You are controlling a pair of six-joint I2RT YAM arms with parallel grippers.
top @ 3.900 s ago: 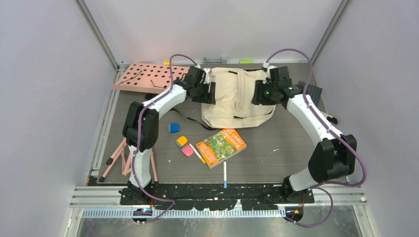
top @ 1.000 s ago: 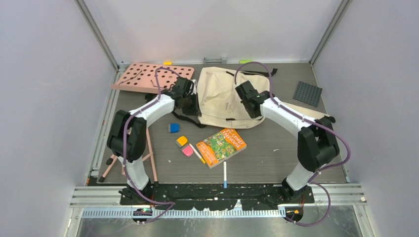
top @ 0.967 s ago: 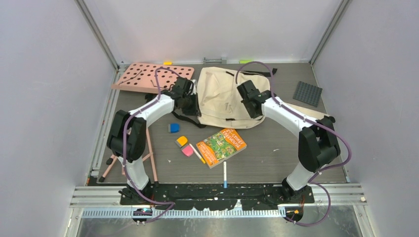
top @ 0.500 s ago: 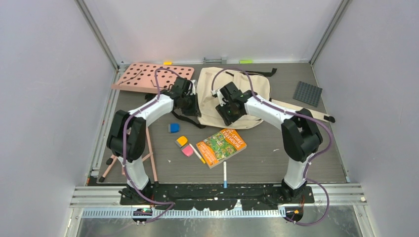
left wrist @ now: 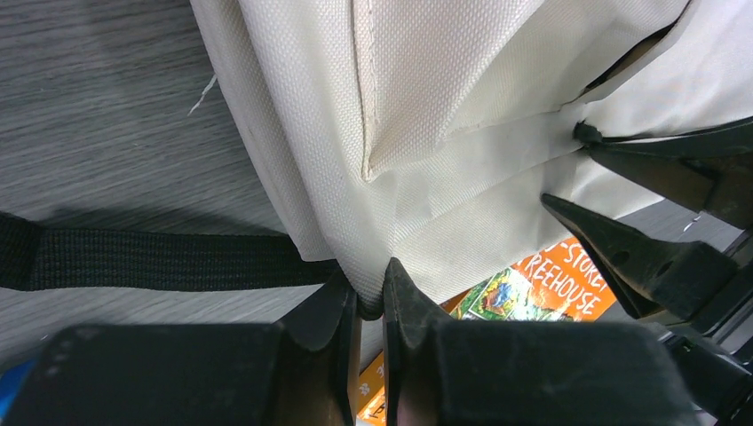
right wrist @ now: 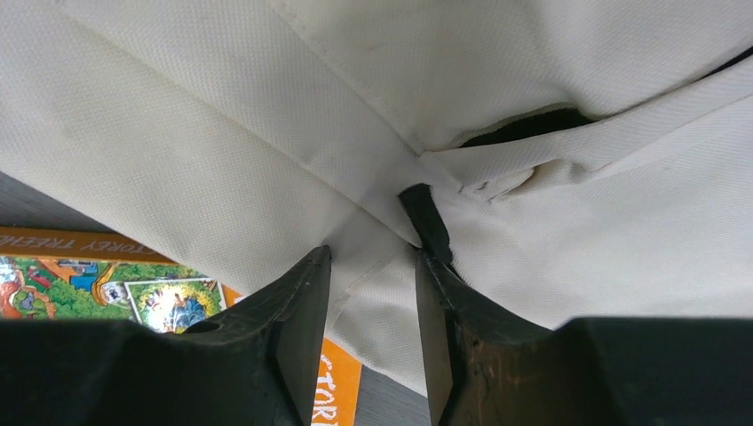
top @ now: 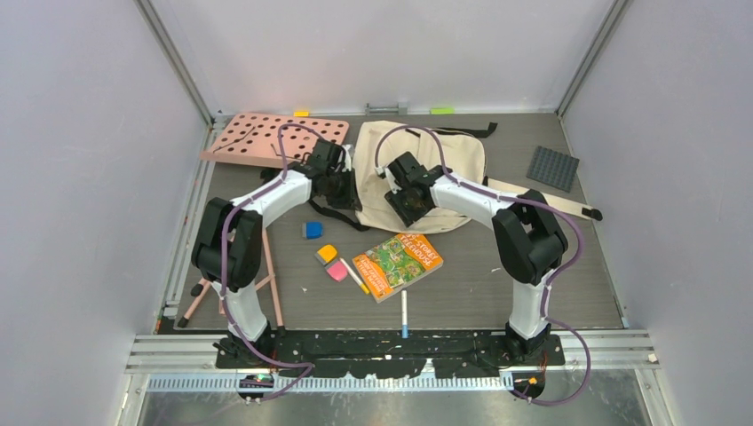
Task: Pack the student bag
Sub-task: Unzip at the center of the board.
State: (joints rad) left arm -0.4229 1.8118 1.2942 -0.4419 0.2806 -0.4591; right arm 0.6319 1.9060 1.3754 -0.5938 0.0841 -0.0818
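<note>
Student bag [top: 466, 160] flat, long axis near-to-far, left pincer [left wrist: 368, 302] clamping its edge, right pincer [right wrist: 373, 266] apart

Top view down from behind, wrist views close on student bag [left wrist: 444, 89], apparently sharing book [right wrist: 89, 284]

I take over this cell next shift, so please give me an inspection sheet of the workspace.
Surface: dark table, slatted.
Job's things: student bag lying at the far middle.
Clutter: book, marker, pen, blue block, orange block, pink block, pink perforated board, grey studded plate, pink stand.
End effectors: left end effector shut on the bag's edge; right end effector open, jaws astride a bag fold.
Cables: purple cables along both arms, one arching above the bag.
Surroundings: plain grey walls.
</note>
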